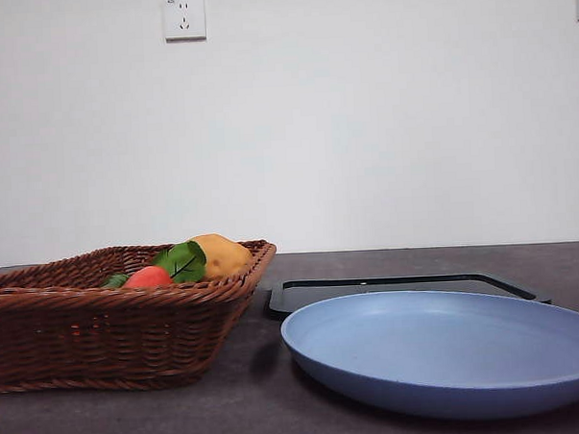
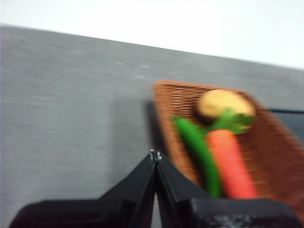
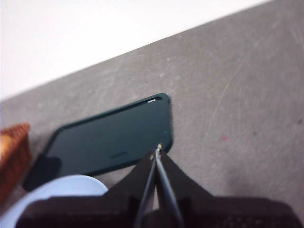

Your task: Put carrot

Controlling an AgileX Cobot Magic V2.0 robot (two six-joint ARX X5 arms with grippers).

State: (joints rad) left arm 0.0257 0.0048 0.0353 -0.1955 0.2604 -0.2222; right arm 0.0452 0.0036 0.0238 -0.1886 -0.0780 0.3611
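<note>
One carrot [image 2: 231,164], one potato [image 2: 224,103] and one green pod [image 2: 198,149] lie in one basket [image 1: 102,326], carrot's leafy end toward the potato, both grippers [image 2: 155,155] [image 3: 157,149] closed, empty

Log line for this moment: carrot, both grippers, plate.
carrot: in basket beside potato | left gripper: shut, outside basket | right gripper: shut, short of dark tray | plate: empty

No words, numbers or brand marks can be read anywhere. The wall socket [image 1: 185,17] has a tiny mark at its upper corner, too small to make out.
</note>
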